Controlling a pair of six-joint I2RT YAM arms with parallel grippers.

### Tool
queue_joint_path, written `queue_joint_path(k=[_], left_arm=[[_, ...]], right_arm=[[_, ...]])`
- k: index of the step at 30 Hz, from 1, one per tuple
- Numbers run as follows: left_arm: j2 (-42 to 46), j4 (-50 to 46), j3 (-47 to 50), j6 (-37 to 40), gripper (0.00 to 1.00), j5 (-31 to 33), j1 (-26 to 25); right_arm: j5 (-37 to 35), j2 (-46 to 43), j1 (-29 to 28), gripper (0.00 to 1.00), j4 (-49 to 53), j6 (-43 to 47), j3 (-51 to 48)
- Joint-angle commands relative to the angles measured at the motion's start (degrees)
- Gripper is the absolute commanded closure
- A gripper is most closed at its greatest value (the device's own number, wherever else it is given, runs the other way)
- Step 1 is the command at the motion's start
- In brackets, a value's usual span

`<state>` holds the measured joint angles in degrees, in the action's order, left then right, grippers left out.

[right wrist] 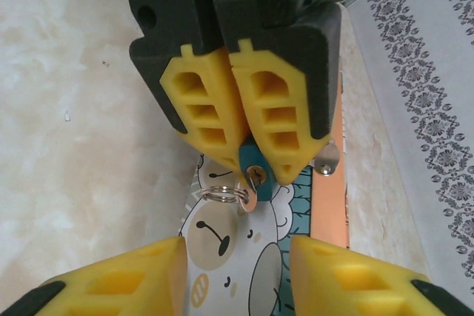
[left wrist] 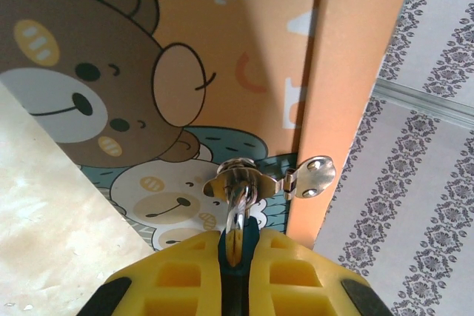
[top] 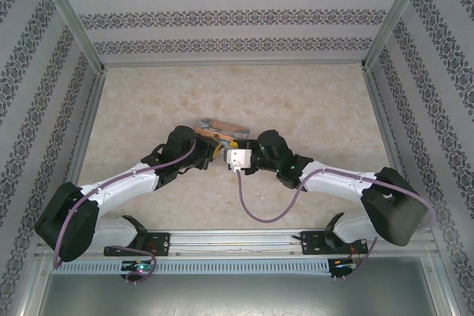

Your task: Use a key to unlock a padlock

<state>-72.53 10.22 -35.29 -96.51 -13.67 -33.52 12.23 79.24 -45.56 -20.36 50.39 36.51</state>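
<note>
R hand open by key | L hand clamps padlock | bear tin behind

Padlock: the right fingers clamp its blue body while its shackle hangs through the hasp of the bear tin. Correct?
Not the right ones. The left fingers clamp the blue body of the padlock, as the left wrist view shows; the right fingers stand apart, short of it. The shackle does pass through the hasp of the bear tin.
</note>
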Motion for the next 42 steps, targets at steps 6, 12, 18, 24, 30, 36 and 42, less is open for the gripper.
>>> queue_joint_path(k=[6,12,18,24,30,36,42], left_arm=[[-0.42,-1.38,-1.91,-0.79,1.0,-0.43,1.08],[-0.6,-1.34,-1.86,-0.79,1.0,-0.65,1.06],[-0.69,-1.25,-1.95,-1.03,1.0,-0.85,1.08],[-0.94,-0.57,-1.81,-1.35,1.0,-1.14,1.08],[-1.17,0.22,-1.68,-1.75,1.0,-1.53,1.09],[-1.1,0.68,-1.36,-2.02,1.0,-1.67,1.08],[-0.59,0.86,-0.81,-2.19,1.0,-1.69,1.09]], right_arm=[[-1.66,2.58,-1.46,0.68,-3.69,0.19,2.75],[-2.54,3.96,-1.97,0.73,-4.59,-0.01,3.45],[-3.0,4.78,-2.38,0.77,-5.3,0.08,3.65],[-3.73,5.74,-2.84,0.82,-5.61,0.02,4.09],[-5.33,6.67,-3.29,0.88,-6.51,-0.4,3.87],[-7.45,6.92,-3.31,0.98,-7.82,-1.8,3.39],[-8.56,6.76,-3.31,1.0,-8.87,-3.85,2.95]])
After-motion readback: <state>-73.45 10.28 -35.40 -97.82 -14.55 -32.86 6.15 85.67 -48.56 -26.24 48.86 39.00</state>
